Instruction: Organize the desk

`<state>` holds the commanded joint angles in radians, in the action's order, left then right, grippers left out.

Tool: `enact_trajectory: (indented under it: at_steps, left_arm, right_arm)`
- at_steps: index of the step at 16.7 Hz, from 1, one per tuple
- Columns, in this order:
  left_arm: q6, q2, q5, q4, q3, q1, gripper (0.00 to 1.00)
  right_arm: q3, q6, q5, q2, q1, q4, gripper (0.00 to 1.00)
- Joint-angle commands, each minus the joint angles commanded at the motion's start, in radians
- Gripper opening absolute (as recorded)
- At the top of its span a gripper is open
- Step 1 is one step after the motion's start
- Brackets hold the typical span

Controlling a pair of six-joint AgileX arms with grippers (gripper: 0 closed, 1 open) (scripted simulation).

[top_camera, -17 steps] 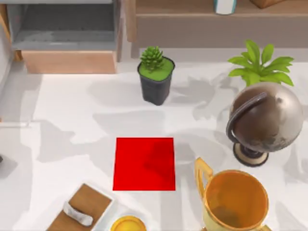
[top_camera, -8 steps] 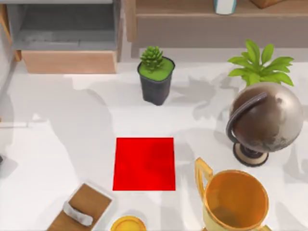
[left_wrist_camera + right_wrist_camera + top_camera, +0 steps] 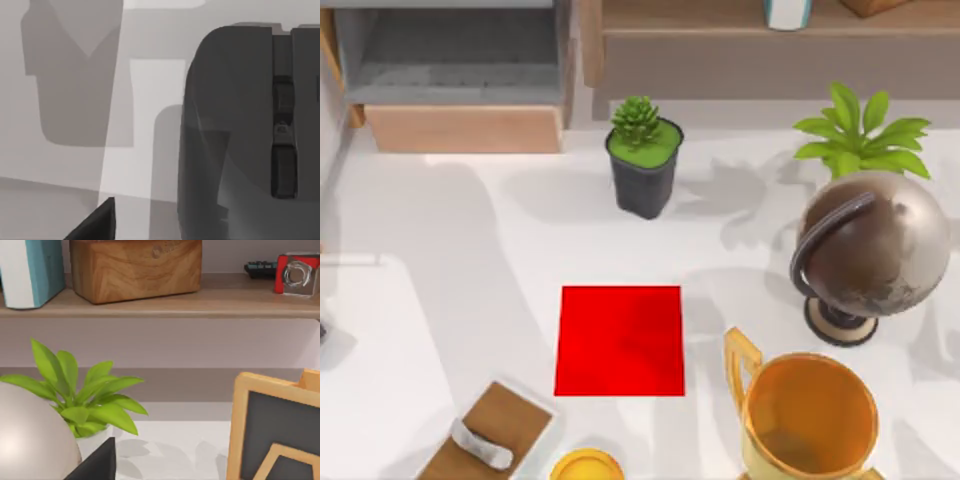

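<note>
The desk (image 3: 470, 280) is a wide white tabletop with a red square mat (image 3: 620, 340) near its middle. In the left wrist view a dark grey, mouse-like object (image 3: 240, 140) with a wheel slot lies on the white surface close below the camera. A dark corner of my left gripper (image 3: 95, 225) juts in beside it. A dark corner of my right gripper (image 3: 95, 465) shows in the right wrist view, facing the shelf, with a leafy plant (image 3: 85, 400) and a pale globe (image 3: 30, 440) in front of it.
A succulent in a black pot (image 3: 643, 165) stands behind the mat. At the right are a leafy plant (image 3: 860, 135), a globe (image 3: 870, 255) and a gold trophy cup (image 3: 810, 415). A wooden board (image 3: 485, 440) and a yellow disc (image 3: 585, 467) lie in front. An open drawer (image 3: 460, 70) and a shelf (image 3: 770, 40) stand at the back.
The broad shadow on the desk's left side has shifted and spread. No object has moved.
</note>
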<state>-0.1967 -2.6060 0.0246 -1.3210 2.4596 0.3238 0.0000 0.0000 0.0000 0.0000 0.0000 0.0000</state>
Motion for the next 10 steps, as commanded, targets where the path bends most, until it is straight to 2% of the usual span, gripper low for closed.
enact_trajectory:
  at_steps: [10]
  left_arm:
    - [-0.007,0.001,0.000,0.033,-0.033,0.009,1.00]
  right_arm:
    - [0.000,0.000,0.000,0.000,0.000,0.000,1.00]
